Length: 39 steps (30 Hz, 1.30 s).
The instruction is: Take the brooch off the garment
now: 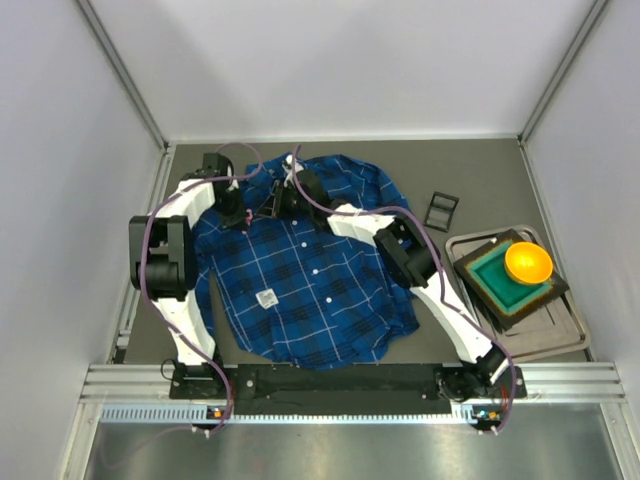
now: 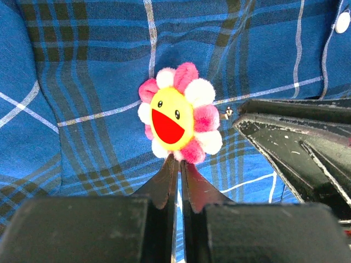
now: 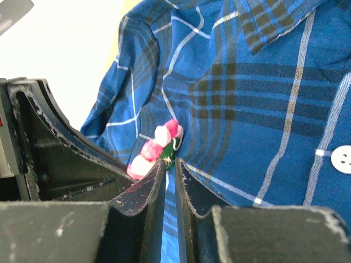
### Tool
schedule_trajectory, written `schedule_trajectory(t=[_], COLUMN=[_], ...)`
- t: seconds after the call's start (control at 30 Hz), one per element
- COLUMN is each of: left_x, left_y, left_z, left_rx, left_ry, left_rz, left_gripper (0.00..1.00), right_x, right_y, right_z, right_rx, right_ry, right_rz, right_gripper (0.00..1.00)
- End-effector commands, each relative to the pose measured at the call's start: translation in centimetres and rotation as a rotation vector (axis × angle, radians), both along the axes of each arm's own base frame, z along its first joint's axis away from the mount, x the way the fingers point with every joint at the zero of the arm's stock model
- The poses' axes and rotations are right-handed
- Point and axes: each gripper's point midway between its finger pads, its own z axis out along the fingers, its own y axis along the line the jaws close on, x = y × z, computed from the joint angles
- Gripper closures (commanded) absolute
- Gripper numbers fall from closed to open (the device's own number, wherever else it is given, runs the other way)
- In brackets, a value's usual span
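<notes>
Left hand (image 2: pixel 176 160) and right hand (image 3: pixel 170 163), both pinched closed, crowd brooch (image 2: pixel 180 112) on garment (image 2: pixel 82 82).

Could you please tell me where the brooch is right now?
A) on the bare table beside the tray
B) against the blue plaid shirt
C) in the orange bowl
B, since the left wrist view shows the brooch lying against the shirt and its plaid fabric, while the orange bowl stands apart at the right.
</notes>
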Motion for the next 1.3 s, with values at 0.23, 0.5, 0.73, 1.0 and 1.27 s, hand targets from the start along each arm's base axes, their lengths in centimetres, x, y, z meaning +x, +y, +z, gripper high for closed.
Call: schedule_trajectory(t=[0.23, 0.5, 0.73, 1.0, 1.27], left_x=[0.5, 0.8, 0.9, 1.0, 1.2], left_y=[1.9, 2.0, 1.4, 0.7, 0.7], left_z=[1.4, 1.7, 1.7, 1.6, 1.9], left_rx=[-0.02, -0.031, -0.068, -0.11, -0.11], left_ry=[-0.056, -0.074, -0.077, -0.073, -0.083], left_rz=[0.096, 0.11, 0.11, 0.113, 0.119], left_gripper=[1.0, 1.0, 1.0, 1.0, 1.0], right_x=[1.6, 1.3, 0.2, -0.5, -1.1], right_y=[0.8, 1.5, 2.9, 3.5, 3.9], right_z=[0.7, -0.3, 0.0, -0.1, 0.3], right_rx=[0.041, 0.051, 0.126, 0.134, 0.149], right_ry=[-0.019, 0.036, 0.056, 0.048, 0.037], right_rz=[-0.064, -0.062, 0.0, 0.031, 0.055], right_gripper=[0.89, 0.87, 0.88, 0.88, 0.89])
